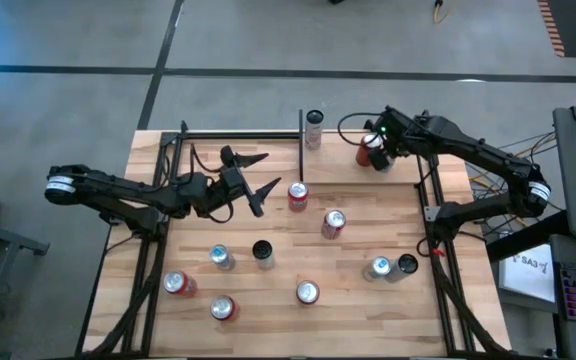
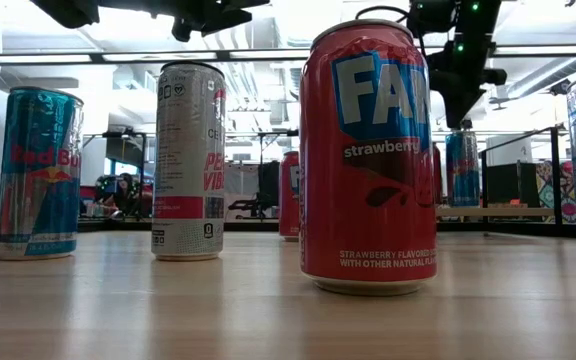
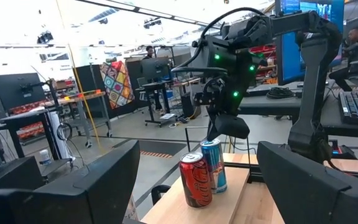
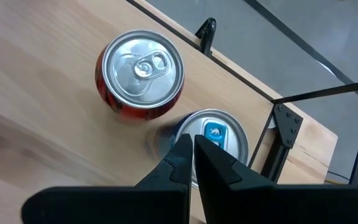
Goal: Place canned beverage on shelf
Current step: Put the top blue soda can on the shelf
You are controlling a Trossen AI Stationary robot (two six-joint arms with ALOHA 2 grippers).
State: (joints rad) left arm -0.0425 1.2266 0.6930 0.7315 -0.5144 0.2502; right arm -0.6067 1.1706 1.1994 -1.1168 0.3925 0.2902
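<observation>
On the counter [image 1: 368, 240] we see our shut, empty right claw [image 4: 191, 163] above an upright blue can [image 4: 225, 134]; left claw [image 1: 253, 180] gapes empty.

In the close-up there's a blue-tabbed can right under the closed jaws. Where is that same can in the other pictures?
High view: hidden under the right gripper, beside the red can.
Low view: blue can far back, right of the strawberry can, below that gripper.
Left wrist view: centre, just behind the red can.
Right wrist view: directly beneath the shut jaws.
Shared landmark: the right gripper above it.
</observation>
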